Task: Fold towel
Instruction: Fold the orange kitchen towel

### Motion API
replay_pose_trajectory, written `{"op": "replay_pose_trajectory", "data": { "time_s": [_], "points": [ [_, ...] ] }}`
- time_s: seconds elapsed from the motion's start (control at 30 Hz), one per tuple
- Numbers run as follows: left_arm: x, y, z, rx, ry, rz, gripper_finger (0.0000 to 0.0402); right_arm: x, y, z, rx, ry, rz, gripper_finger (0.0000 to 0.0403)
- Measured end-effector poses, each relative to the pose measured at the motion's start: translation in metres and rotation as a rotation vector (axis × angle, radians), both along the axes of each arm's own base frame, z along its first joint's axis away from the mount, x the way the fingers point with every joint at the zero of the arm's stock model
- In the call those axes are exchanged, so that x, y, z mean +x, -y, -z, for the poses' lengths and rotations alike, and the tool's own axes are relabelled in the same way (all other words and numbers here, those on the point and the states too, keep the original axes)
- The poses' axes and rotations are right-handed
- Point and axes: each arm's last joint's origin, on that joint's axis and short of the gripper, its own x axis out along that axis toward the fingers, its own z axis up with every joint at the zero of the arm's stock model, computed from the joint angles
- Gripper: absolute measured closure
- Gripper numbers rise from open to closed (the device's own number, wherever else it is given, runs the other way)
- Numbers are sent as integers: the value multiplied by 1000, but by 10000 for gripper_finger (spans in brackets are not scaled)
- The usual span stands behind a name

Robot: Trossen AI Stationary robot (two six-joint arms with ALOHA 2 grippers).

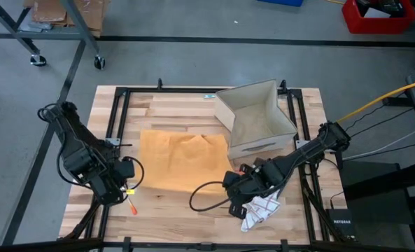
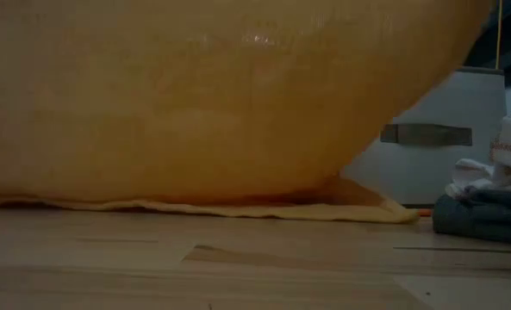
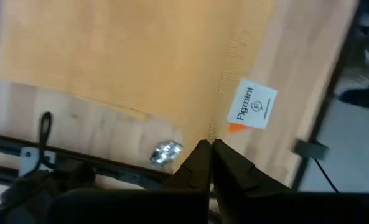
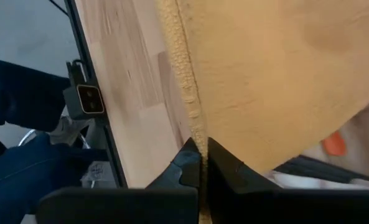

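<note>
An orange towel [image 1: 183, 161] lies spread over the middle of the wooden table [image 1: 165, 217]. Its near edge is raised between my two grippers. In the low view the towel [image 2: 203, 95] hangs like a curtain, and its lower fold [image 2: 238, 208] rests on the table. My left gripper [image 1: 128, 185] is shut at the towel's near left corner. At the near right corner my right gripper [image 1: 231, 183] is shut too. A white label [image 3: 254, 106] hangs from the towel next to the left gripper. My left gripper [image 3: 209, 148] pinches the towel's corner hem [image 3: 213, 127] between its two fingers, close to the white label. The fingers slant down from above. The corner is held off the table. My right gripper [image 4: 201, 152] pinches the towel's thick hemmed edge [image 4: 195, 121] at the near right corner. Its fingers slant down along that edge, and the cloth spreads away from them.
An open fabric storage bin stands at the far right, beside the towel. White cloths [image 1: 259, 210] lie heaped near the front right, under the right arm. A small orange-red tool [image 1: 133, 205] lies by the left gripper. A black frame [image 1: 120, 105] runs around the table.
</note>
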Motion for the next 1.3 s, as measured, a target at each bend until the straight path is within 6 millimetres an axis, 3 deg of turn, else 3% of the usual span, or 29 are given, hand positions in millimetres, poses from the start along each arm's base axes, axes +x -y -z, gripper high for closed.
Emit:
{"op": "replay_pose_trajectory", "data": {
  "time_s": [0.17, 0.33, 0.7, 1.03, 1.3],
  "points": [
    [1, -2, 18, 99, 12, -69, 401, 2, 0, 26, 0, -19, 3, 393],
    [1, -7, 43, 227, 29, -125, 401, 6, 19, 40, -72, -49, 66, 393],
    [12, -34, 77, 482, 142, -286, 401, 28, 88, 45, -201, -55, 250, 393],
    [21, -73, 112, 671, 58, -429, 401, 39, 145, 45, -231, -66, 369, 393],
    [23, -97, 136, 761, 42, -528, 401, 42, 177, 47, -257, -79, 420, 393]
  ]
}}
